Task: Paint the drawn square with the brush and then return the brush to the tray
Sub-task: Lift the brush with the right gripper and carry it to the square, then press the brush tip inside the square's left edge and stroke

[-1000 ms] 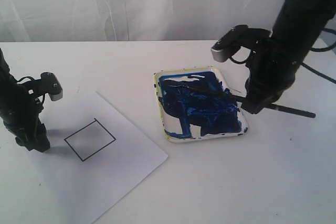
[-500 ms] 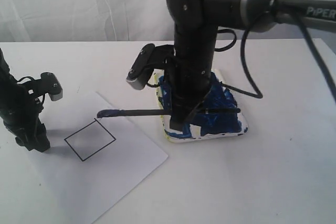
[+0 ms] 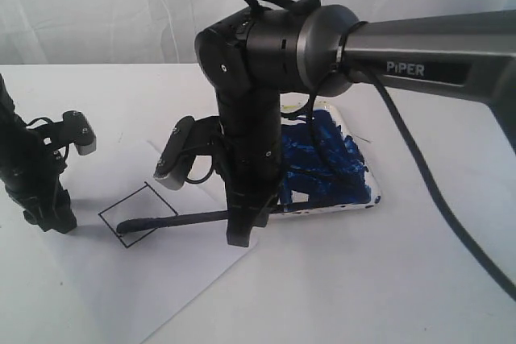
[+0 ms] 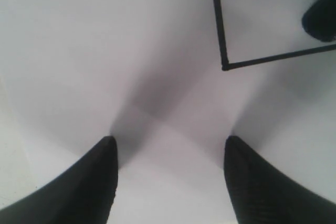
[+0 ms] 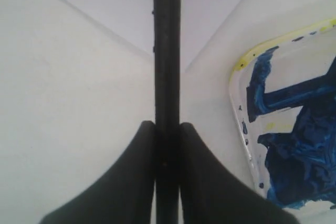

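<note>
The drawn square is a small tilted black outline with a plain white inside, on a white paper sheet. My right gripper reaches across to the paper's right edge, shut on the brush. The long black brush lies nearly level, and its dark tip is at the square's near corner. The right wrist view shows the brush handle clamped in the right gripper. My left gripper is open, its fingertips down on the paper beside a corner of the square. The blue-smeared tray sits behind the right arm.
The right arm and its cable cover much of the tray in the exterior view. The right wrist view shows the tray's yellowish rim close beside the paper's edge. A white curtain hangs behind the white table.
The right arm has swung left from the tray to the paper, carrying the brush. The brush tip has dropped from above the square's far corner to its near corner. The left arm has not moved.
</note>
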Controlling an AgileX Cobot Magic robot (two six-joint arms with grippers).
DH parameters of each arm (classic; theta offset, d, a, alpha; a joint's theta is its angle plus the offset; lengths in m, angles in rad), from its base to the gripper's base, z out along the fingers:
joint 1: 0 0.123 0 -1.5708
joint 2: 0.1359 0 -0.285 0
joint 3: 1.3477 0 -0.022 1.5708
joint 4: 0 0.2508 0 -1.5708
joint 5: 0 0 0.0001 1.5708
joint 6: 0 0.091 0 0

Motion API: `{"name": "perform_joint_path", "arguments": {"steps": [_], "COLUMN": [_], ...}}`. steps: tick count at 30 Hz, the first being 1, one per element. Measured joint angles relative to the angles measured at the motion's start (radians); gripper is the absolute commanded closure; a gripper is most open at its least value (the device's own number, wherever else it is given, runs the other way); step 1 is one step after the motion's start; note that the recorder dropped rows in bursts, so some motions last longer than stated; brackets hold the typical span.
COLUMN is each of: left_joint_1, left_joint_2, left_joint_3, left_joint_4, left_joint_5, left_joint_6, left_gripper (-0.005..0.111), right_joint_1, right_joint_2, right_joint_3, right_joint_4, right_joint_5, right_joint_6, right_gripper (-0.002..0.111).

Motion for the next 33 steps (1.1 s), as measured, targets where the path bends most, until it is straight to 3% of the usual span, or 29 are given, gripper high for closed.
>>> {"name": "perform_joint_path", "arguments": {"steps": [11, 33], "left_joint_1": [0.0, 0.0], "left_joint_2": [0.0, 0.0], "left_joint_3": [0.0, 0.0], "left_joint_4": [0.0, -0.006], "left_joint_5": [0.0, 0.0], "left_joint_6": [0.0, 0.0], "left_gripper": [0.043, 0.043], "right_joint_1": [0.001, 0.001], "right_joint_2": [0.002, 0.015], "right_joint_3": [0.0, 0.0], "right_joint_4": [0.017, 0.05], "right_joint_5": [-0.121, -0.14], "right_joint_6": [0.043, 0.045], "right_gripper": [0.108, 0.108]}}
